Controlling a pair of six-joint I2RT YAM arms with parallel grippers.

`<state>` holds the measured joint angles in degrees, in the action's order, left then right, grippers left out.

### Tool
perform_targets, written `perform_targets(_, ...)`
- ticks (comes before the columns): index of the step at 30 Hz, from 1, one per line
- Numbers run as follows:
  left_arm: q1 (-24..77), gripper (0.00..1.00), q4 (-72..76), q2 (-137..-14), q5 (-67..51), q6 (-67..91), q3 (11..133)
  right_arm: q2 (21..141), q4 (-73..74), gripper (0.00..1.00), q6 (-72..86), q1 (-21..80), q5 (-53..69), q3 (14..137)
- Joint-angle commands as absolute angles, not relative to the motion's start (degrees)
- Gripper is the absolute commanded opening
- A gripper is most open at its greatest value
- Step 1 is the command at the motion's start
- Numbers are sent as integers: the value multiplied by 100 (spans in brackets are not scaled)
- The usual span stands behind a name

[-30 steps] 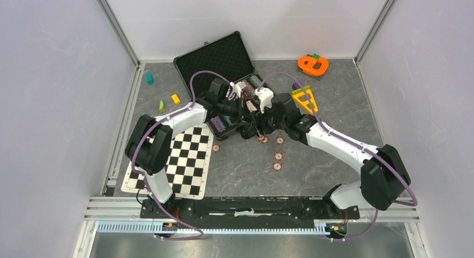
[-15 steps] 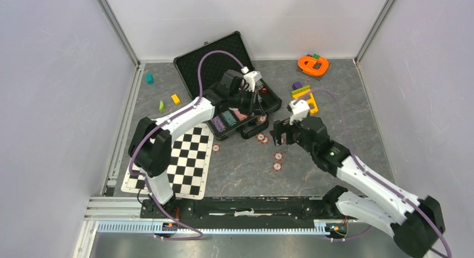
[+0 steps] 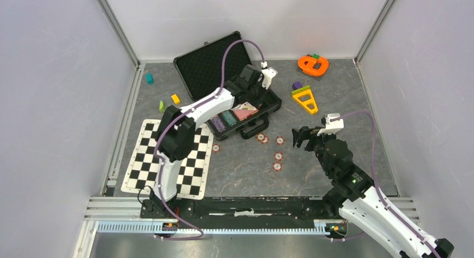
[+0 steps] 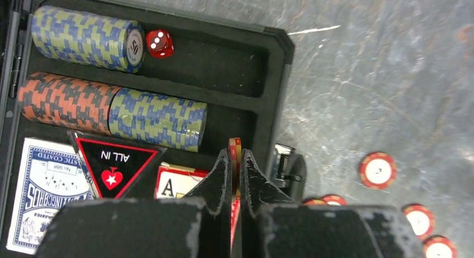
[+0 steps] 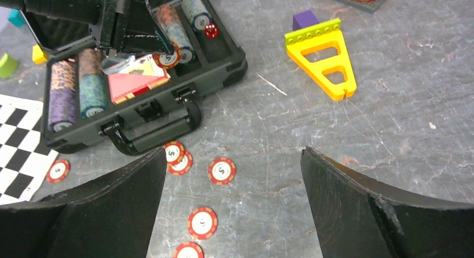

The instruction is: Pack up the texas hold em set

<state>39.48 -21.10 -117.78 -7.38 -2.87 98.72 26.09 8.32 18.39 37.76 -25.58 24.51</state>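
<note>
The black briefcase (image 3: pixel 262 110) lies open, its foam lid (image 3: pixel 212 60) tipped back. Its tray (image 4: pixel 223 62) holds coloured chip stacks (image 4: pixel 156 118), a red die (image 4: pixel 159 43) and card decks (image 4: pixel 42 191). My left gripper (image 4: pixel 235 164) is shut on a red-white poker chip (image 4: pixel 235 149), held on edge above the tray's right end; it also shows in the right wrist view (image 5: pixel 167 56). Several loose chips (image 3: pixel 278 156) lie on the table in front of the case (image 5: pixel 221 170). My right gripper (image 5: pixel 232 153) is open and empty, above the table to the right of those chips (image 3: pixel 301 137).
A black-white checkered mat (image 3: pixel 167 163) lies at the left, one chip (image 3: pixel 216 148) at its edge. A yellow triangle toy (image 3: pixel 304 99) and an orange toy (image 3: pixel 313 64) sit at the back right. Small coloured blocks (image 3: pixel 175 99) lie at the back left. Walls enclose three sides.
My right arm has pulled back from the case, right and up, open. My left gripper has moved toward the back over the tray, still holding the chip.
</note>
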Motion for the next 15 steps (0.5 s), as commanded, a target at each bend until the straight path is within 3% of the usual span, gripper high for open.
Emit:
perform_targets(1, 4000, 2, -2314, -12175, -413, -949, 10455, 2699, 987, 95, 1845, 3788, -2657, 2724)
perform_targets(12, 4001, 3, -1928, -12563, -296, -1216, 10494, 2859, 898, 95, 1641, 3788, -2585, 2725)
perform_targets(15, 4033, 17, -1733, -12565, -531, -1521, 10358, 2865, 914, 95, 1628, 3788, -2575, 2709)
